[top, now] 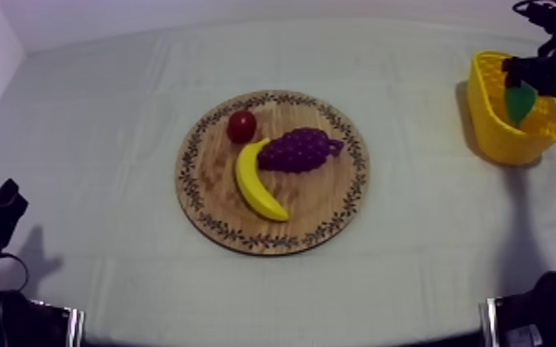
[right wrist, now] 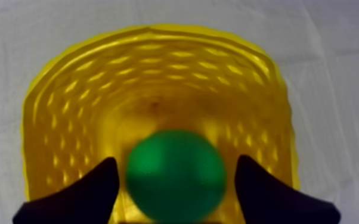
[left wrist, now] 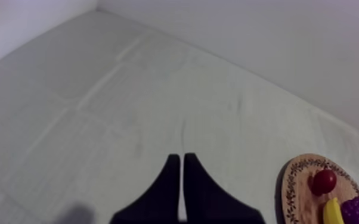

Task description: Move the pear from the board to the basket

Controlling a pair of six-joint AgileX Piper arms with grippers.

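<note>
Pear (right wrist: pixel 176 176): 1, green, blurred, over yellow basket (right wrist: pixel 158 53) (1, by tabletop (top: pixel 106 111) right edge). It sits between fingers of right claw (right wrist: pixel 176 168), which is spread, gap each side.
Wooden board (top: pixel 212 198): 1, tabletop centre. Carries banana (top: pixel 256 180) 1, bunch of grapes (top: pixel 296 149) 1, small red fruit (top: pixel 241 125) 1.
Left claw (left wrist: pixel 180 164): pressed together, over bare tabletop.
</note>
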